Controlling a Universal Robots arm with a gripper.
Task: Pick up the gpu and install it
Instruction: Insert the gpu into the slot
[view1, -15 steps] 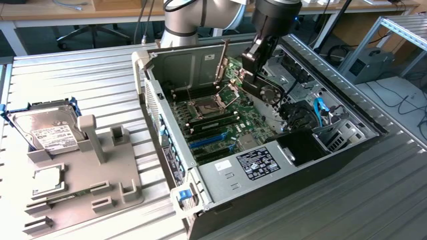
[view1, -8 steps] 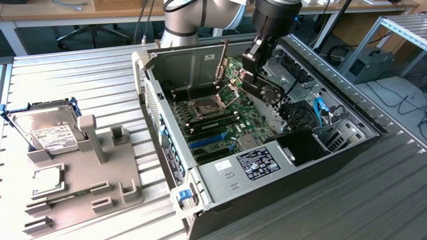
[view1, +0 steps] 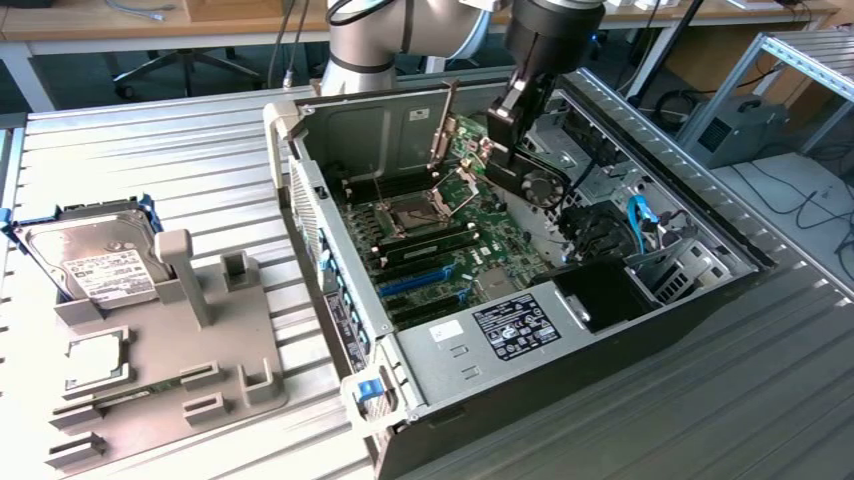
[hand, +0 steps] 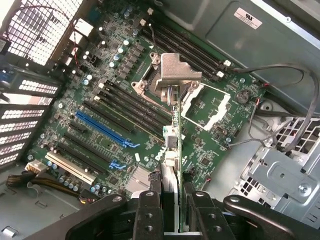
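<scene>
jaws pinching the gpu (hand: 173, 150) on its thin edge. Card sits edge-on between them, silver bracket (hand: 176, 75) at the end away from the jaws. gpu isn't seated: it hangs above the motherboard (hand: 212, 150), roughly over the CPU socket (hand: 202, 107), in no slot. The long blue slot (hand: 106, 129) lies off to one side on the motherboard, and the card's edge runs at an angle to it, so I'd call it not lined up. Risks as I read them: a thin card in a narrow pinch can pivot or slip if the bracket clips anything. Descending off-angle would land the connector edge on the socket frame rather than in a slot. Loose black cables (hand: 280, 75) just off the motherboard's edge could snag the bracket. The case (view1: 300, 180) walls close around the motherboard leave little room. Well apart from the motherboard, toward the exterior view's left, the hard drive (view1: 100, 255) sits in its tray (view1: 200, 350) on the counter (view1: 174, 140), not involved.
</scene>
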